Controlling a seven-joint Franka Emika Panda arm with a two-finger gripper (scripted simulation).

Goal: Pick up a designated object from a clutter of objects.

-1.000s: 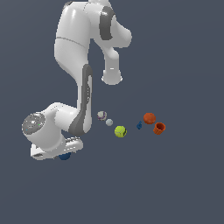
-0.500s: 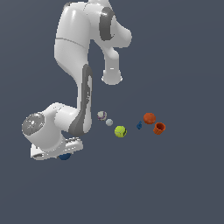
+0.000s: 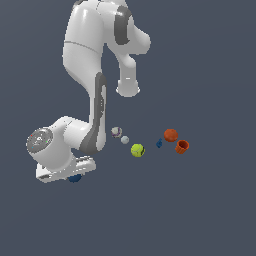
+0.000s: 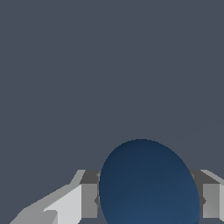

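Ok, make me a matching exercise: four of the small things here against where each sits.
Things:
1. dark navy-blue ball
2. yellow-green tennis ball
3. orange-red cup
4. tiny blue piece

Places:
A. farthest to the exterior view's right
B. between the gripper's fingers
C. between the tennis ball and the cup
D. just below the two whitish-grey balls in the exterior view

Pairs: 1-B, 2-D, 3-A, 4-C

light is even and soft over the flat dark grey ground, with no cast shadows and no glare. the white arm (image 3: 90,75) shows gentle shading, brighter toward 12 o'clock. edges are jagged and coarse; the navy ball (image 4: 148,183) looms smooth, stretched, at 6 o'clock.
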